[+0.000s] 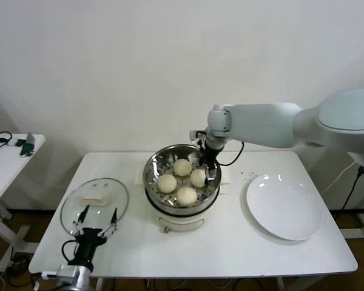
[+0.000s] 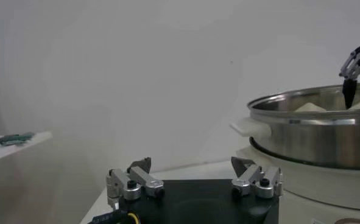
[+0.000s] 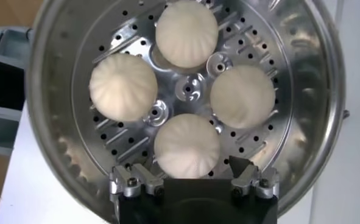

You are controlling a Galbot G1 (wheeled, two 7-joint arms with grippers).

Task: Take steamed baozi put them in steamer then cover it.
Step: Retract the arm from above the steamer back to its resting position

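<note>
Four baozi (image 1: 182, 180) already sit on the perforated tray of the steamer (image 1: 150, 176) as we look down from the head; spaced in a ring, they leave each bun room for steam. We have our right gripper (image 1: 207, 157) over the pot's far rim, just beside the bun nearest it, jaws spread and holding nothing, which suggests the loading is finished. The white plate (image 1: 283, 206) on our right lies bare, well apart from the pot. The cover (image 1: 94, 205) rests flat on the table to our left, bar handle up, so it can be lifted straight. Our left gripper (image 1: 97, 219) waits at the cover's near edge, jaws wide, gripping nothing

From the left wrist, we see that gripper's two fingers (image 2: 142, 180) parted wide with only air between them, and the steamer's steel wall (image 2: 314, 134) on its cream base nearby; the right gripper's tips (image 2: 350, 76) hang above the rim

From the right wrist, we look straight into the pot: all four buns (image 3: 186, 146) lie separate on the tray (image 3: 189, 91), none stacked. The right fingers (image 3: 253, 179) stand well apart either side of the nearest bun, not pinching it. Covering looks to us like the only step left, and the left arm seems placed for it
</note>
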